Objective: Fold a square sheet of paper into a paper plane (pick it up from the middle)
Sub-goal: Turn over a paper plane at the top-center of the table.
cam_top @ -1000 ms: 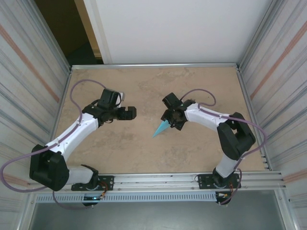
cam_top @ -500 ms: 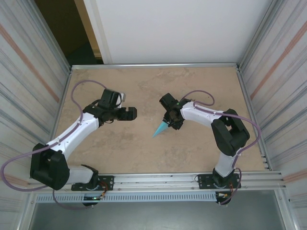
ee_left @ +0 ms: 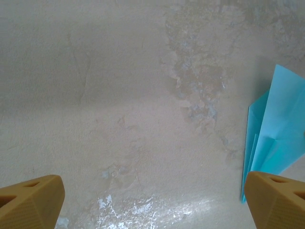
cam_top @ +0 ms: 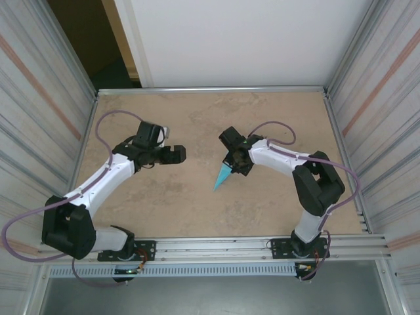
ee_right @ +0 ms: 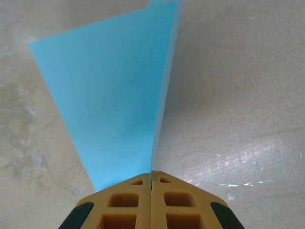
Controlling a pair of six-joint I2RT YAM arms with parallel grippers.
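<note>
Jaws of the right end effector [ee_right: 151, 175] are clamped on the small light-blue folded paper plane [cam_top: 222, 177] near the worktop's [cam_top: 275, 118] middle. The plane's long axis runs from them toward the near-left corner. The left end effector [cam_top: 178, 154], spread wide, hangs farther left, apart from it.

The right gripper [cam_top: 233, 163] has closed, its jaws now pressed together on the paper plane [cam_top: 222, 178]. The plane's pointed tip has swung slightly, now aiming more toward the right arm's base [cam_top: 298, 248].
</note>
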